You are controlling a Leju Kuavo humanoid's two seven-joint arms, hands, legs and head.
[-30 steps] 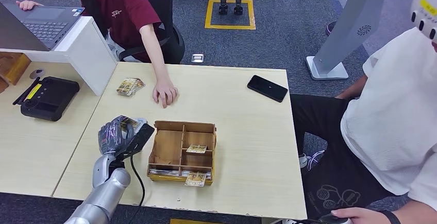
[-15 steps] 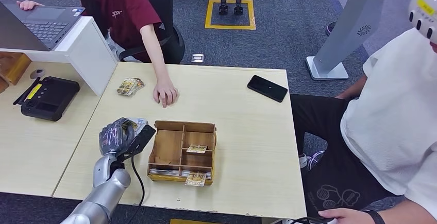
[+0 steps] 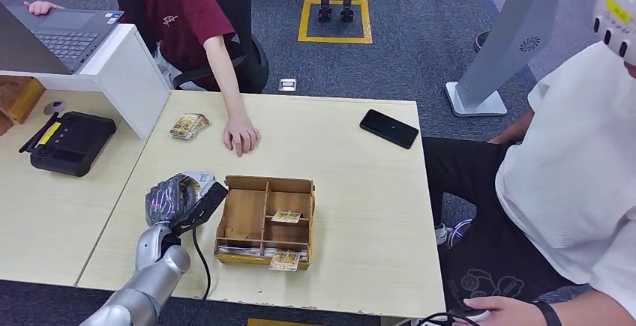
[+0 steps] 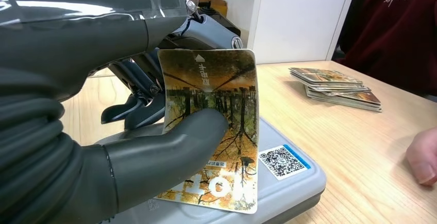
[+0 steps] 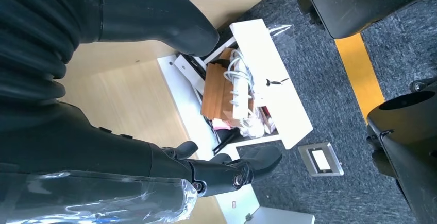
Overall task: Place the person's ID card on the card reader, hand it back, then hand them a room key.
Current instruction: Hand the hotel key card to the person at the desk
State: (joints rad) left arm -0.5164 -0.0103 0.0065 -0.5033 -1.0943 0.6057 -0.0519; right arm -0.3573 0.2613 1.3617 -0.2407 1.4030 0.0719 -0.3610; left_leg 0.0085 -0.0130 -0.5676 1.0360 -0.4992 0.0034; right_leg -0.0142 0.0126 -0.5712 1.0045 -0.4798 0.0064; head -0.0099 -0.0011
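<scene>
Left hand: our left hand (image 3: pixel 174 200) holds the card (image 4: pixel 210 126), thumb (image 4: pixel 170 149) pressed on its face and the dark fingers (image 4: pixel 135 112) behind it.
Card: it stands tilted, its lower edge just above or perhaps touching the grey reader (image 4: pixel 288 180); from the left wrist view we cannot tell which.
Reader: directly below our left hand, with a QR sticker (image 4: pixel 281 161) showing beside the card.
Change: compared with one second ago, our left hand has moved only a little, slightly toward the wooden box (image 3: pixel 266 221) beside it. The card was in the same grip then, and the person's hand (image 3: pixel 241 136) beyond our hand has not moved.
Meaning: we judge that the card is at the reading step, near its end or just after it. Handing it back is not yet done, and the room key comes later.
Right hand: it hangs over the floor in the right wrist view (image 5: pixel 206 167), nothing in it, fingers somewhat apart.
Next: we think we should lift the card and carry it forward to the person's hand, which waits on the table (image 3: pixel 352 183) beyond our left hand.
Other cards: a small pile (image 4: pixel 335 87) lies beyond the reader, near the person.
</scene>
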